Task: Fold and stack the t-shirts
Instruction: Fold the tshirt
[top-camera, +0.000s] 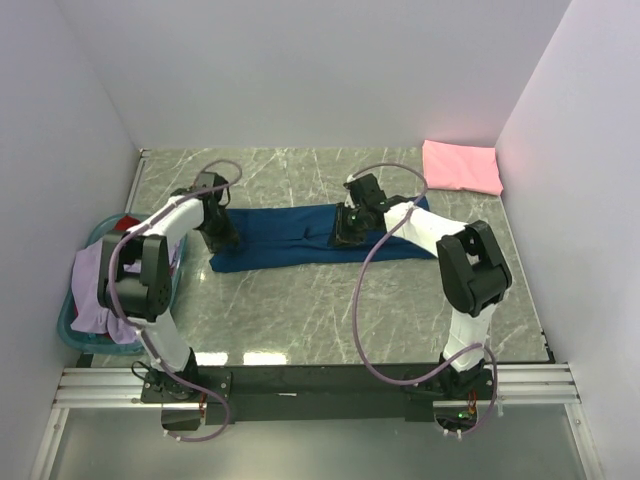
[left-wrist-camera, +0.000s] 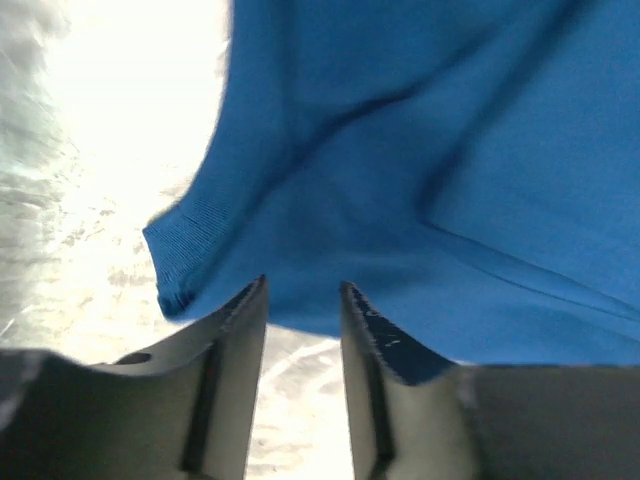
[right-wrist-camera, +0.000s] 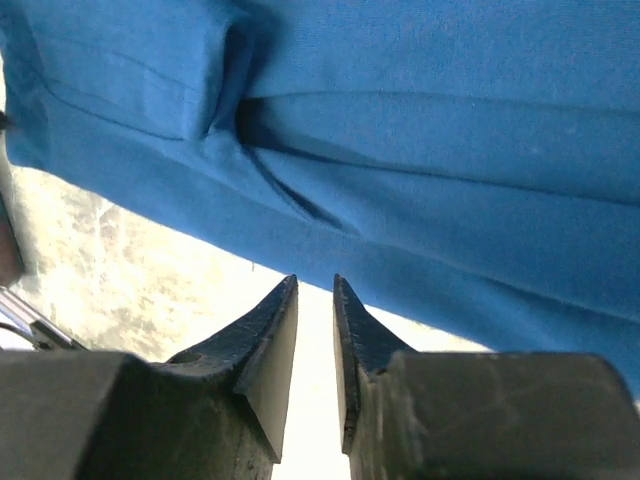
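Across the middle of the table (top-camera: 300, 320) lies the navy shirt (top-camera: 290, 245), folded into a long band. From above, the left gripper (top-camera: 222, 238) is at its left end and the right gripper (top-camera: 346, 232) is right of its middle, their jaws hidden. The wrist views show both slightly parted and empty, with cloth just past the tips. Only the overhead view shows the pink shirt (top-camera: 462, 166) folded in the far right corner, and the lavender shirt (top-camera: 92, 290) and red shirt (top-camera: 128, 222) in the basket (top-camera: 68, 325).
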